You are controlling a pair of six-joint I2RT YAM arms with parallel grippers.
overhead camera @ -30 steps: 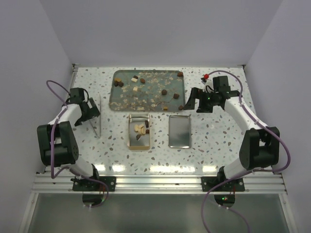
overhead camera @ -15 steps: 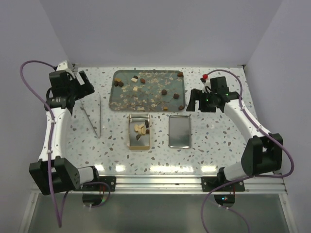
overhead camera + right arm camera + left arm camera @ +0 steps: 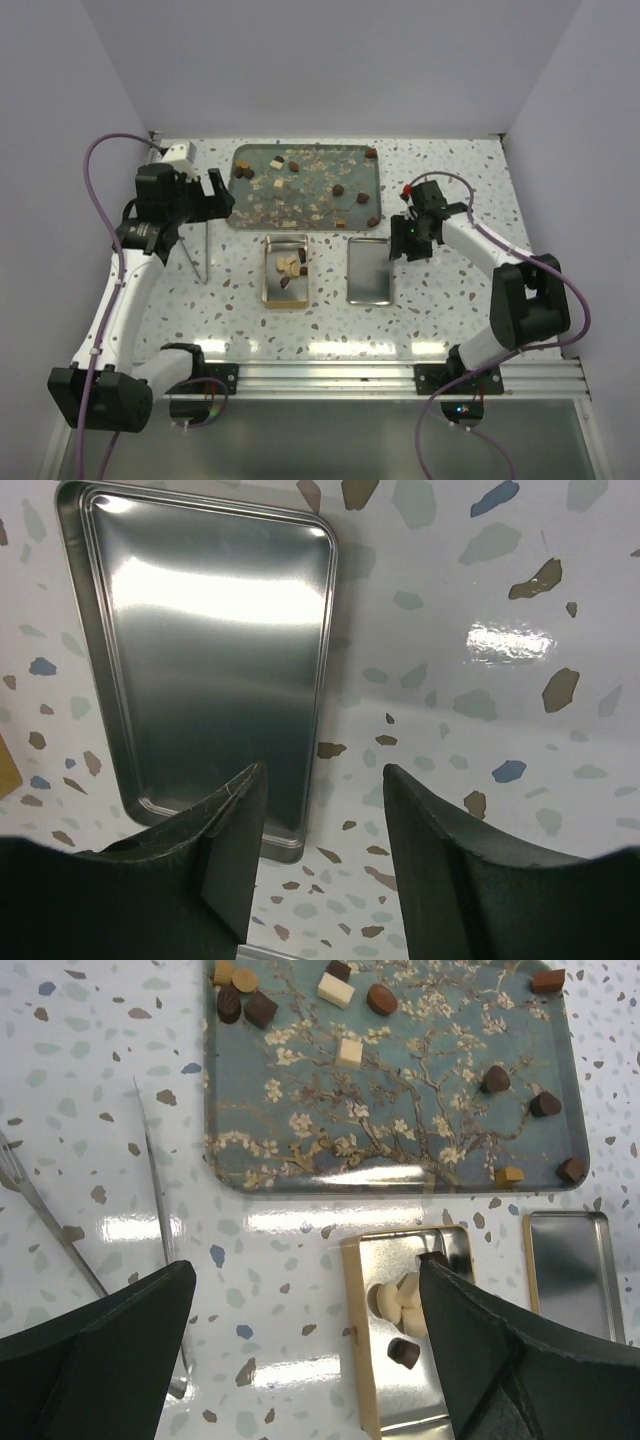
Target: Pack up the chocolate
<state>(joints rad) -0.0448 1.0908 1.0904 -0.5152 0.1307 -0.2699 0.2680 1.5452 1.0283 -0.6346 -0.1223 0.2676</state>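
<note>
Moved inward, L claw (image 3: pixel 307 1265) & R claw (image 3: pixel 325 770) both gape over speckled tabletop (image 3: pixel 240 320) btw pale walls (image 3: pixel 300 60).

No writing to read

From both my wrists and from above, I can make out no letter, number, brand or sign. The tray (image 3: pixel 300 1130) carries only a painted pattern of blossom branches. The gold tin (image 3: pixel 352 1300) and the silver lid (image 3: pixel 210 660) show plain shiny metal. The speckled surface (image 3: pixel 100 1060) has coloured flecks and nothing lettered. The chocolate (image 3: pixel 381 999) pieces are too small for me to tell whether any has a stamp.
</note>
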